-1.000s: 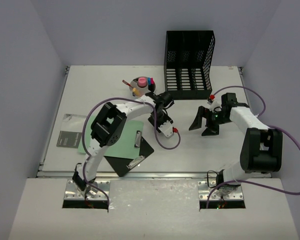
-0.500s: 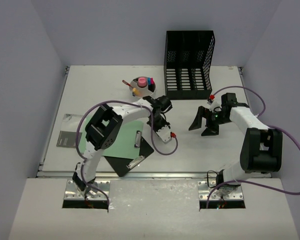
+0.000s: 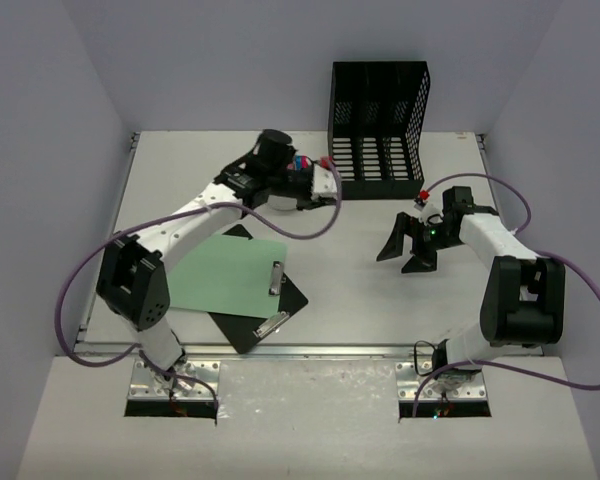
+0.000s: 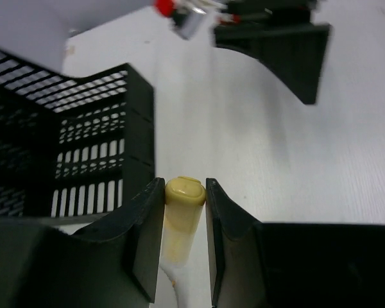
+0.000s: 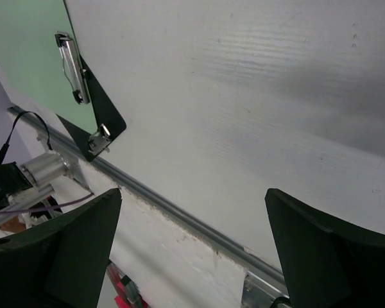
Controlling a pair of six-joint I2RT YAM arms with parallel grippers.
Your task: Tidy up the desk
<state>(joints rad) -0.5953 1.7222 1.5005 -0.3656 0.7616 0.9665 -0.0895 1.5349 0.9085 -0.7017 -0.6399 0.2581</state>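
While the left gripper (image 4: 185, 192) is clamped on the rounded end of a pale yellow stick (image 4: 181, 221), the right gripper (image 3: 408, 250) hangs spread wide, holding nothing, over the desk (image 3: 380, 290), which lies beneath both arms. Risk: the stick, pinched near its tip, may pivot or slip, or strike the black file rack (image 3: 378, 115) just beside it.

Even bright light, soft desk (image 3: 380, 295) shadows
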